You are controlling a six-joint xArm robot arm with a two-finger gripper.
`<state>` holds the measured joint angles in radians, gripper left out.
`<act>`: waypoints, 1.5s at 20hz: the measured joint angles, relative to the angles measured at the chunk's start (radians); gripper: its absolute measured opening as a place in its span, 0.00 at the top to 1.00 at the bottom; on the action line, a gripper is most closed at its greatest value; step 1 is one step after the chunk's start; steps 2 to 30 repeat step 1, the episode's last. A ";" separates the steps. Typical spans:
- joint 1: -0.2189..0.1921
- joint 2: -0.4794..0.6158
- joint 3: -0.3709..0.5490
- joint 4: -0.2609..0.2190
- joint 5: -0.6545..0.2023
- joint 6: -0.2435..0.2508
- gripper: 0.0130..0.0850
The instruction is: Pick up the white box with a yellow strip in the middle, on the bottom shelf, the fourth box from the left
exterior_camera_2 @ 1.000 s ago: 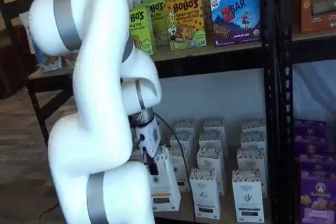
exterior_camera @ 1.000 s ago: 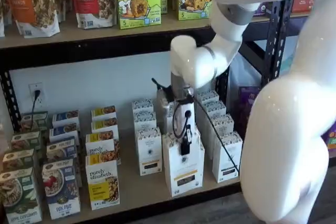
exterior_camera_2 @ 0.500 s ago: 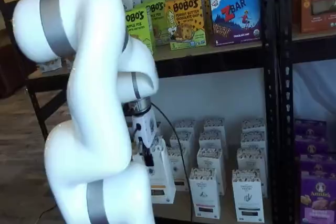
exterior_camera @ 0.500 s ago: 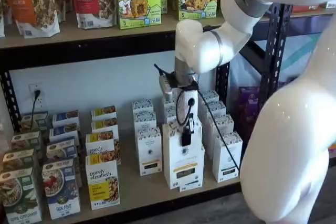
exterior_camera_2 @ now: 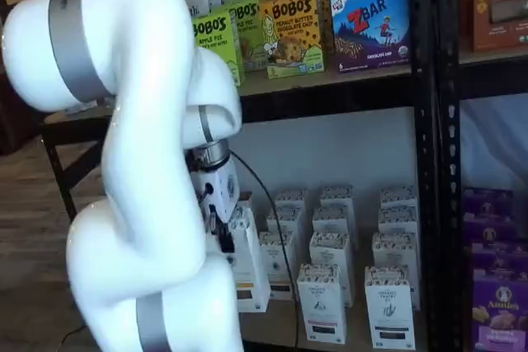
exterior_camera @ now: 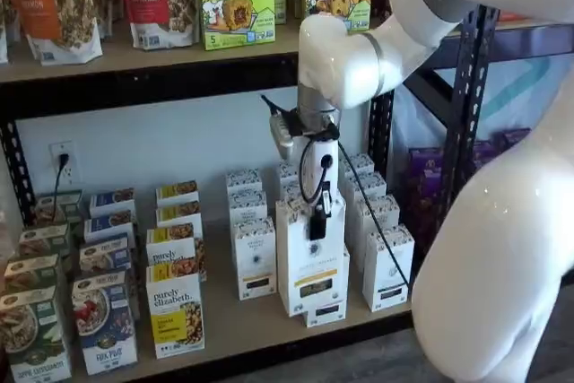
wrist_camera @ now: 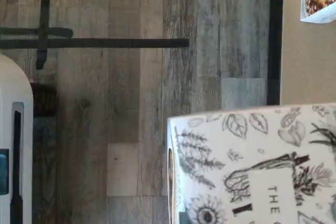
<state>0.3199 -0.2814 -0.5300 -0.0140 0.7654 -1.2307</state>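
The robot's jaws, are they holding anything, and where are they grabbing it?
Yes. The gripper holds the white box by its top end, lifted off the bottom shelf.

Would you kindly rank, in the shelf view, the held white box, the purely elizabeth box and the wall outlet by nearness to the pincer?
1. White box: gripped in the pincer.
2. Purely elizabeth box: bottom shelf, front left.
3. Wall outlet: back wall, far left.
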 joint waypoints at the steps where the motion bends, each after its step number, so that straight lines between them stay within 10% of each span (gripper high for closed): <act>1: 0.001 -0.003 0.000 0.001 0.006 0.001 0.61; 30: 0.001 -0.003 0.000 0.001 0.006 0.001 0.61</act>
